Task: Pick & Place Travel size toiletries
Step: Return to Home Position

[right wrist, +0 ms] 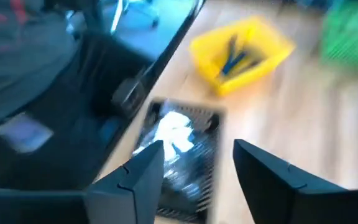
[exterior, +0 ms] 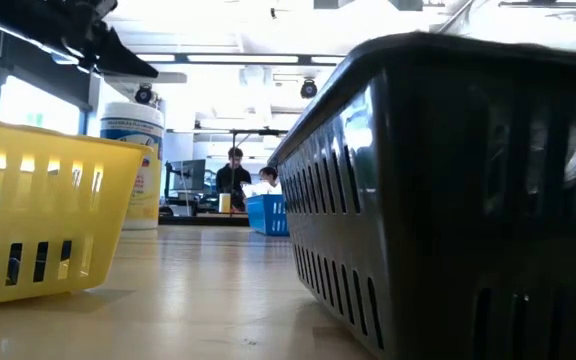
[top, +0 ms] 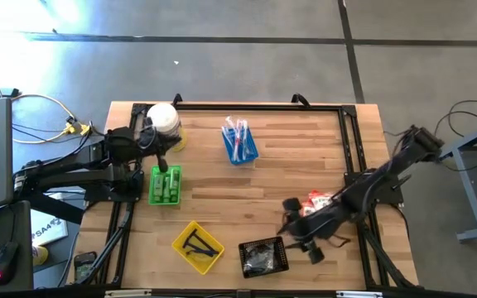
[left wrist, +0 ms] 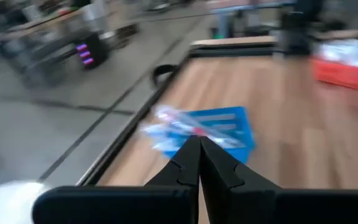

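At the left of the high view, the left gripper hangs just beside the white tub, its claw pinched together on nothing. The toiletries lie sorted: green bottles in the green tray, toothbrushes in the blue tray. At lower right, the right gripper hovers near the black tray, claw wide and empty. On retracting, either arm could clip the tub or snag a tray, spilling its contents

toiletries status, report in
Left gripper shut, empty, near the tub. Right gripper open, empty, near the black bin. Toiletries sit in the bins. Nothing seen blocking.
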You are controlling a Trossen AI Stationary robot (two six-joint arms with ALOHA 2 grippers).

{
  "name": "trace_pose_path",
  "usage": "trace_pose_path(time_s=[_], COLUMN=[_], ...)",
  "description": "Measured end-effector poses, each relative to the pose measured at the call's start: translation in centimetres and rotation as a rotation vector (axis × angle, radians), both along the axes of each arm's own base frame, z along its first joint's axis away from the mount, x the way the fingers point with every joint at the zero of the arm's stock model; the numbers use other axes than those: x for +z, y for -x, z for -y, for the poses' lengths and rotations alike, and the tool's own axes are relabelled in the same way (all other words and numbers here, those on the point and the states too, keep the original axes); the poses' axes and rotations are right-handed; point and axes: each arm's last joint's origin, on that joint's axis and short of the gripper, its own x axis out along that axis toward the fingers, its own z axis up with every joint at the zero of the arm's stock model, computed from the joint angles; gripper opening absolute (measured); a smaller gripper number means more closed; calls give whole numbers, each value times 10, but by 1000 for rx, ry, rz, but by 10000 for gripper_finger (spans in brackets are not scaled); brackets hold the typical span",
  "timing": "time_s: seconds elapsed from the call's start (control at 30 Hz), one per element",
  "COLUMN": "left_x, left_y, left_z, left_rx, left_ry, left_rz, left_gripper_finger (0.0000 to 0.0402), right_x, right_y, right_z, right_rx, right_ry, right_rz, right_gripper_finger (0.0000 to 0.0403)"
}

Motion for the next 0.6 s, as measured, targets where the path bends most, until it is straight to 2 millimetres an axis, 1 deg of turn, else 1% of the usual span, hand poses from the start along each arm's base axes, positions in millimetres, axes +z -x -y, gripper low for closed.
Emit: trace_pose_path(time_s=[0.07, 0.13, 0.23, 0.3, 0.37, 0.43, 0.53, 0.6], left_x=[0, 2, 5, 7, 8, 9, 9, 8], left_y=[-1, -2, -2, -3, -3, -3, -3, -3], left_z=[2, 3, 4, 4, 4, 4, 4, 4], left_rx=[-88, -144, -169, -171, -174, -183, -192, -196], left_ry=[-21, -45, -94, -125, -139, -151, -149, -148], left_rz=[-9, -2, 11, 24, 36, 34, 35, 34], left_gripper_finger=[0, 0, 0, 0, 0, 0, 0, 0], right_x=[19, 38, 62, 71, 73, 68, 56, 45], right_y=[9, 17, 27, 30, 32, 35, 37, 41], right_z=[10, 25, 53, 74, 93, 111, 134, 148], right_rx=[-28, -84, -110, -111, -108, -122, -167, -175], right_ry=[64, 94, 47, -19, -70, -97, -150, -182], right_rz=[117, 213, 304, 365, 411, 417, 434, 450], right_gripper_finger=[170, 147, 102, 69, 36, 12, 8, 7])
